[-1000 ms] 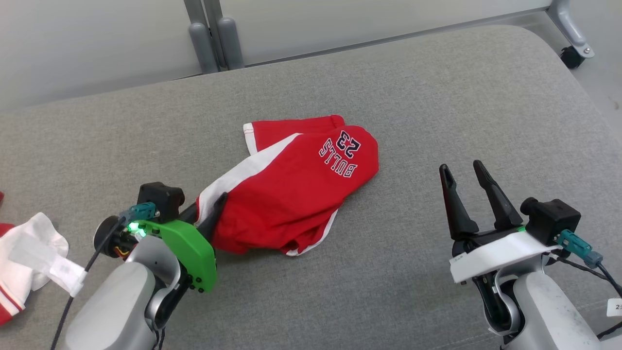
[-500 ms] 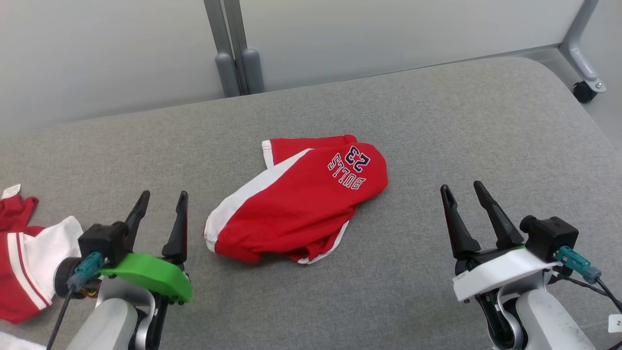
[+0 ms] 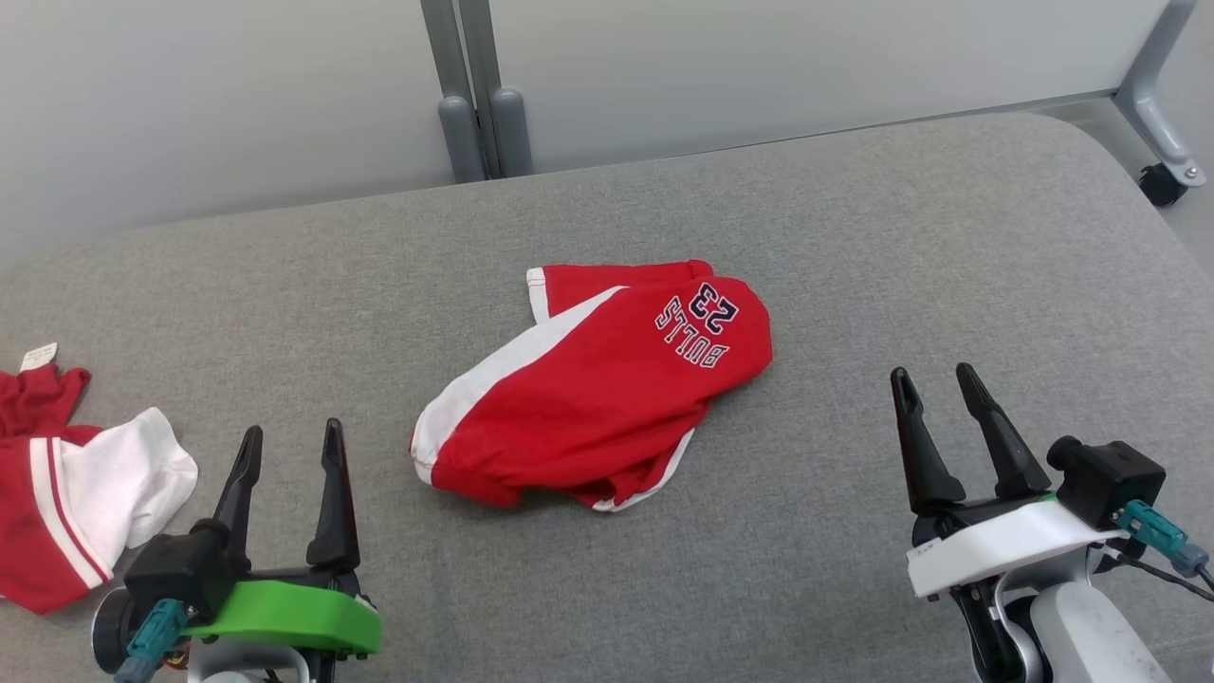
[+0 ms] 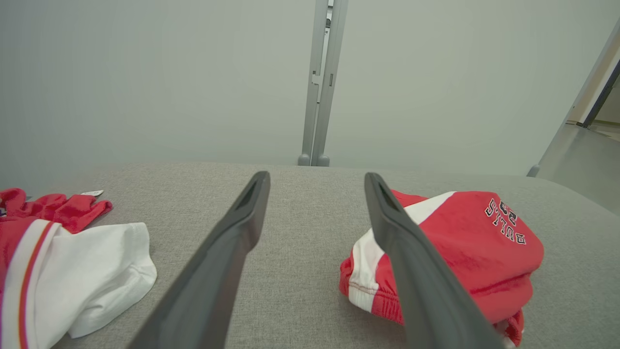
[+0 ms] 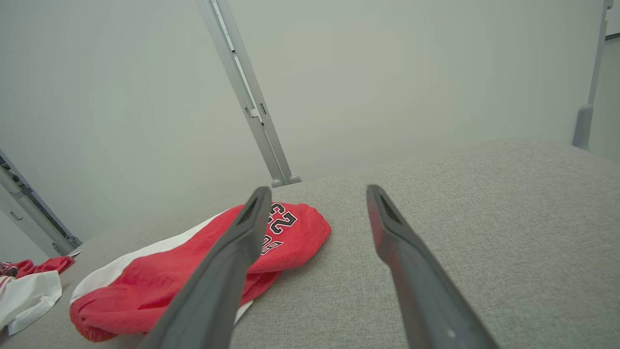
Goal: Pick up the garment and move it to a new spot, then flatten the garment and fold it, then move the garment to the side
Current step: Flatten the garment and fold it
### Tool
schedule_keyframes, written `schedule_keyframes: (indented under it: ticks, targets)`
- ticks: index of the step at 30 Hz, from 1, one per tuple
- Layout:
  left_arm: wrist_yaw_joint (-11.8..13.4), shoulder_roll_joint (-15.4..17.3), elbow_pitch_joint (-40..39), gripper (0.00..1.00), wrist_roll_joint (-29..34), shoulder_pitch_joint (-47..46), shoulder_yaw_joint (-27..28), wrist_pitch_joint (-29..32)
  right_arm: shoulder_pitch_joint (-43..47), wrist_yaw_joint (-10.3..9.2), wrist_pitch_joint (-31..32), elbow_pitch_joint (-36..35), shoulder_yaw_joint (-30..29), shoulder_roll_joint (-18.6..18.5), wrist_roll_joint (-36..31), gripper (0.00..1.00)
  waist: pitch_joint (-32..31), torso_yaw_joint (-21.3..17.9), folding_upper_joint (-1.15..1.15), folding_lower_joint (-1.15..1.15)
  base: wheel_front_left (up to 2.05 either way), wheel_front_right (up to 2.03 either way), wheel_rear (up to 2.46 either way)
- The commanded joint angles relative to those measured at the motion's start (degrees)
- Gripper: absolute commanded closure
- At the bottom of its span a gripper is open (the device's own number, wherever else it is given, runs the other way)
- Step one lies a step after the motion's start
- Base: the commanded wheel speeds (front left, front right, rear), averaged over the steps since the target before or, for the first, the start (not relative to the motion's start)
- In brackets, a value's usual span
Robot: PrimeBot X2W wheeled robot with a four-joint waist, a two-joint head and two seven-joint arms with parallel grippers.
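Nearest me, my two grippers, the left gripper (image 3: 291, 429) and the right gripper (image 3: 932, 372), stand with fingers spread wide, holding nothing. Between and beyond them on the grey cushion (image 3: 901, 247) lies one crumpled red garment (image 3: 607, 398) lettered BULLS 23. A second, red-and-white garment (image 3: 85, 493) sits far left. Behind stand two grey posts (image 3: 479, 123). The head view catches one caster (image 3: 1162, 180), and the left wrist view a doorway (image 4: 600, 106).

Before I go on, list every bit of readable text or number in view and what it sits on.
"BULLS": on the red garment, upside down in the head view.
"23": on the same garment, next to the word.
White tag on the red and white clothing at the left: too small to read.
Tiny print on the white mount of the right gripper: unreadable.
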Motion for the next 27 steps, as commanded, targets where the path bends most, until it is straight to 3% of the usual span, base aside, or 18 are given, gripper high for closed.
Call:
schedule_keyframes:
  ticks: [1,6,13,21,27]
  targets:
    - [-0.57,-0.35,0.05,0.00,0.43,0.72,0.41,-0.17,-0.29,0.00,-0.18,-0.16,-0.15,-0.35,-0.04,0.00,0.21,0.19,0.00,0.00,0.00,0.00,0.00]
    - [-1.68,-1.31,0.78,0.00,1.65,-0.24,0.23,-0.17,-3.65,0.00,1.50,1.27,0.02,-1.03,0.06,0.00,1.56,1.10,0.00,0.00,0.00,0.00,0.00]
    - [-3.22,-2.97,2.23,0.00,3.08,-4.37,-1.63,-0.17,-17.97,0.00,10.99,4.50,4.23,-3.93,1.96,0.00,7.21,4.68,0.00,0.00,0.00,0.00,0.00]
    - [-5.68,-6.28,5.13,0.00,4.15,-9.87,-2.97,-0.17,-37.09,-0.01,21.56,19.36,9.35,-6.90,6.56,0.00,13.45,11.14,0.00,0.00,0.00,0.00,0.00]
    - [-7.21,-8.50,7.59,0.00,5.14,-11.68,-2.25,-0.11,-44.50,-0.01,30.33,30.65,16.87,-7.83,8.37,0.00,14.73,14.83,0.00,0.00,0.00,0.00,0.00]
